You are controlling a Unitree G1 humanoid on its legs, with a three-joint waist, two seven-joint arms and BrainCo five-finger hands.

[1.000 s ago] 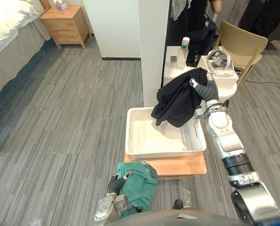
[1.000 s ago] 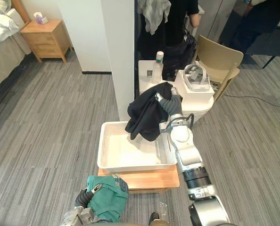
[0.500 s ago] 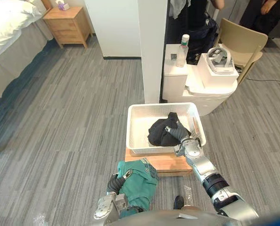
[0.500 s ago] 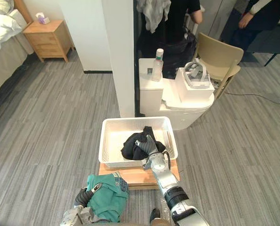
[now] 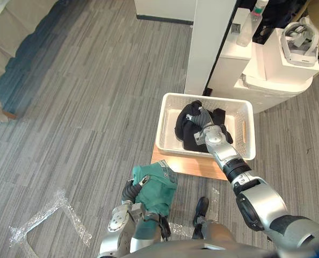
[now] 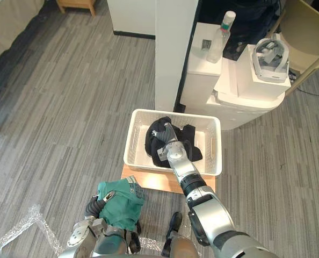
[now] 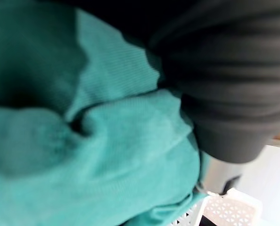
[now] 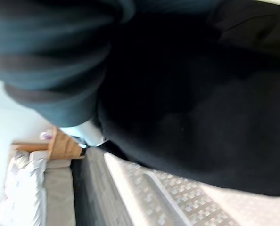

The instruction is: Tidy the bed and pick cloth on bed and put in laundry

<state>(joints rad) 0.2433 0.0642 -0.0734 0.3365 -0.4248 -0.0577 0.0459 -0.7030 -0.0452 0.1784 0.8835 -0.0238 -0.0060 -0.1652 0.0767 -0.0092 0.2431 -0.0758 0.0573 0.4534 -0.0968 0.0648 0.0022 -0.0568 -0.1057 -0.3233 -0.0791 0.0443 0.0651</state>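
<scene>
A black cloth lies bunched in the white laundry basket, which stands on a low wooden stand just ahead of me. My right hand is sunk into the top of that cloth, which also spreads dark close before the wrist camera. Down at my left side, my left hand is wrapped in a bundled green cloth held clear of the floor. Its teal folds show beside the dark wrist cover.
The wooden stand pokes out under the basket. Behind it rise a white pillar and a white cabinet carrying a bottle and a headset. The bed's corner is far left. Clear plastic wrap lies on the floor.
The camera has tilted down and shifted. My right hand has lowered the black cloth from above the basket into it and stays there. The left hand still carries the green cloth.
</scene>
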